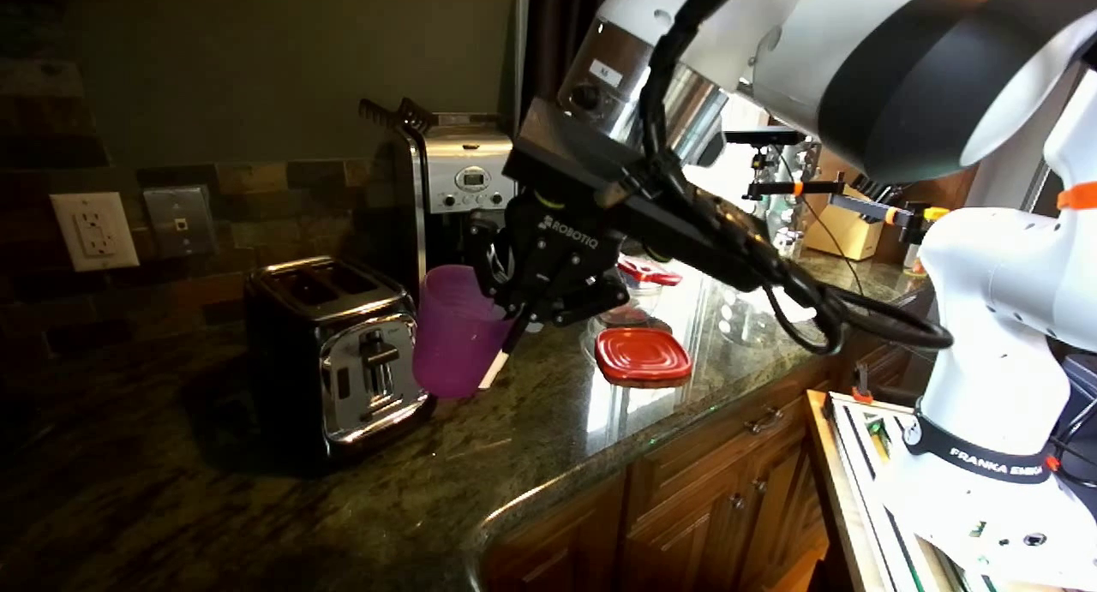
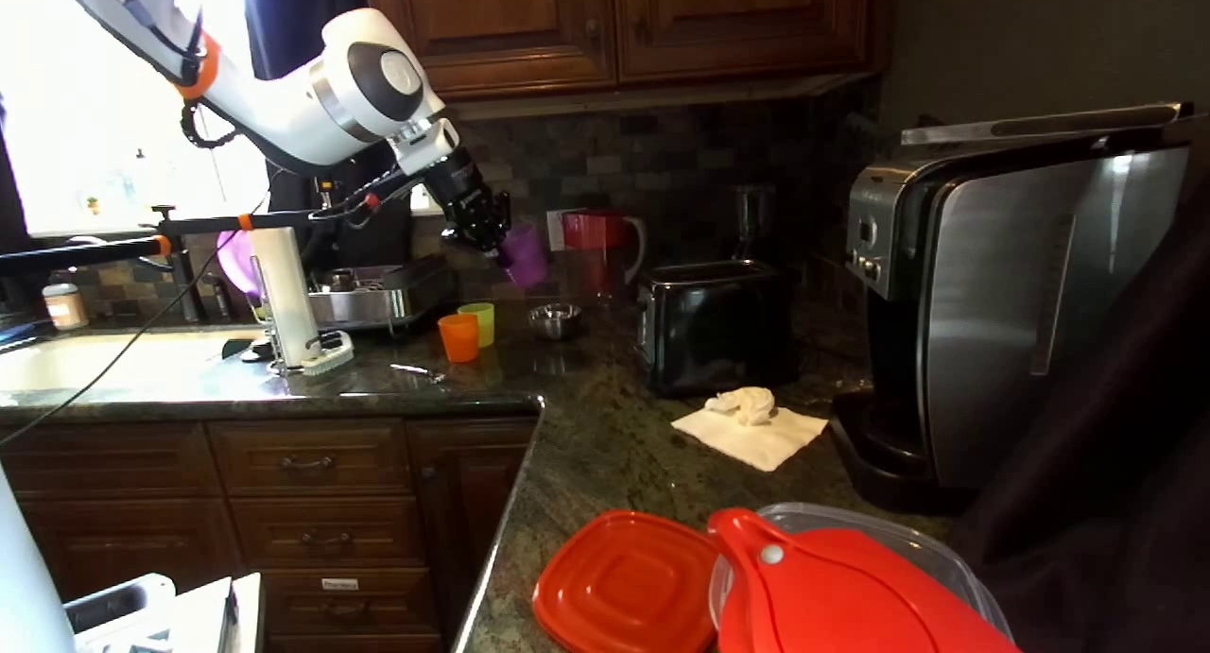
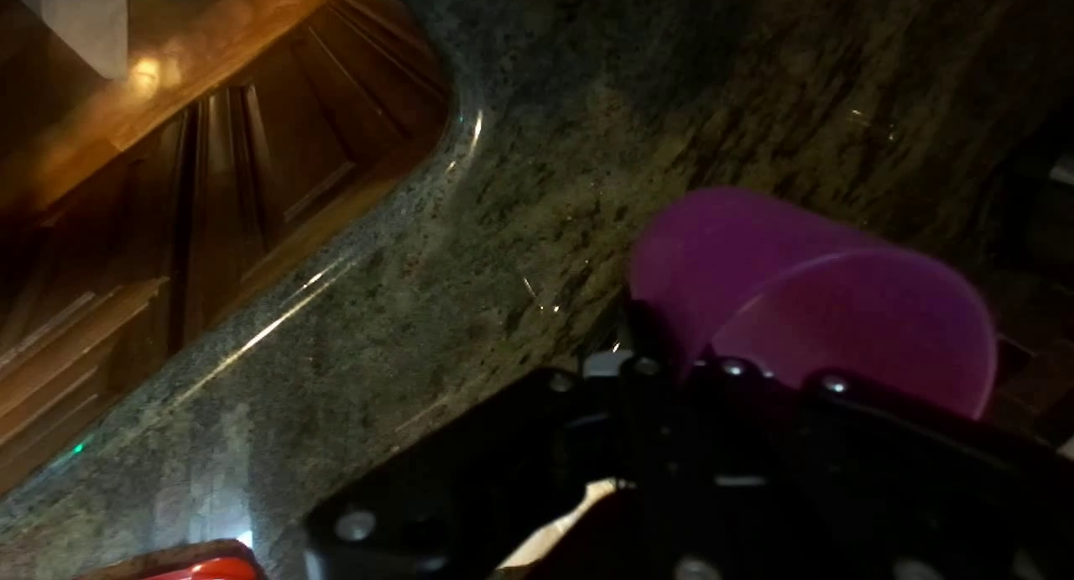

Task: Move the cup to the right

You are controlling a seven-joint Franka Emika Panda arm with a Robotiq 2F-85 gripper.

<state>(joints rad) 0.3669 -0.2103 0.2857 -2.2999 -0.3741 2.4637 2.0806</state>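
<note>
The purple cup (image 1: 456, 343) is held in the air, slightly tilted. It also shows in an exterior view (image 2: 526, 256) and in the wrist view (image 3: 738, 244), where its open mouth points to the lower right. My gripper (image 1: 507, 339) is shut on the cup's wall at the rim side. It also shows in an exterior view (image 2: 499, 254). In the wrist view the gripper (image 3: 675, 357) has the cup's wall between its fingers, one finger on the outside and one at the mouth. The dark fingers hide part of the cup.
A toaster (image 2: 714, 336) and a coffee maker (image 2: 1030, 313) stand on the counter (image 2: 605, 426). An orange cup (image 2: 459, 338), a yellow-green cup (image 2: 483, 322), a metal bowl (image 2: 555, 320) and a red pitcher (image 2: 596, 251) stand toward the corner. A red lid (image 1: 643, 355) lies near the counter edge.
</note>
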